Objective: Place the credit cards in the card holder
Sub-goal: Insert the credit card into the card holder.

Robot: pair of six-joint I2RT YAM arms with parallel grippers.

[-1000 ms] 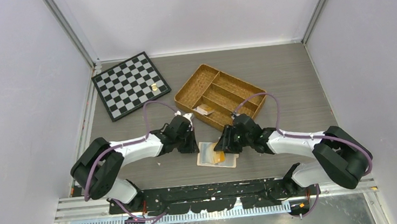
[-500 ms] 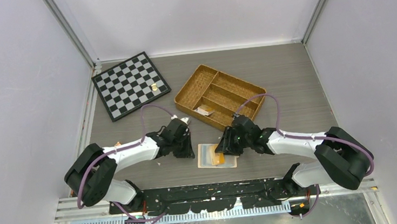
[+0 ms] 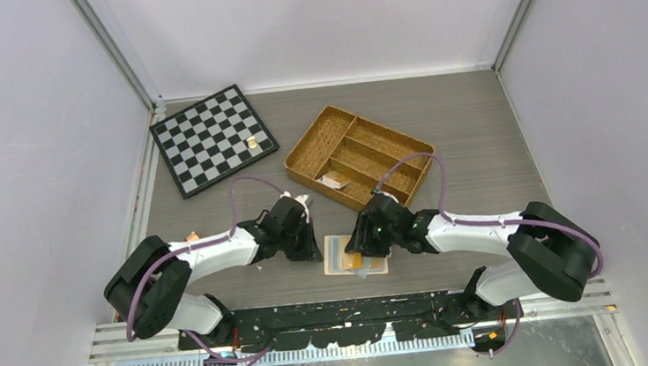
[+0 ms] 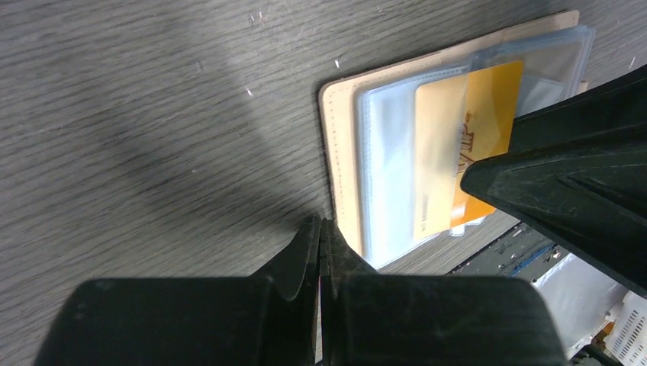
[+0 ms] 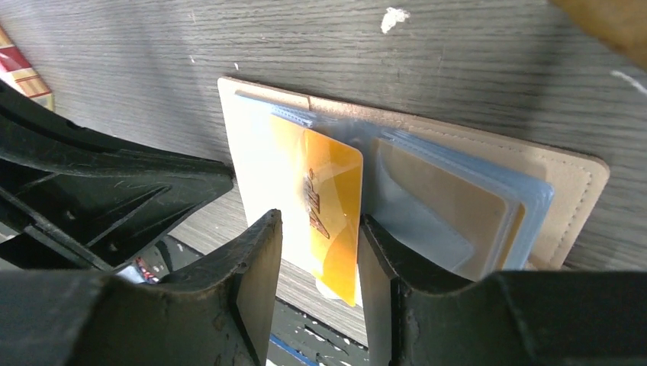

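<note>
- The card holder (image 3: 336, 254) lies open at 6 o'clock of the wicker tray (image 3: 358, 155). An orange credit card (image 5: 328, 198) sits partly in a clear sleeve, its free end toward 3 o'clock.
- The right gripper (image 5: 319, 225) is half open, astride this end. I would push it straight toward 9 o'clock, keeping the card flat.
- The left gripper (image 4: 319, 229) is closed and empty at the holder's 9 o'clock edge; it should press there.
- Hidden: whether it touches the holder, and whether other cards lie under the cloudy sleeves.
</note>
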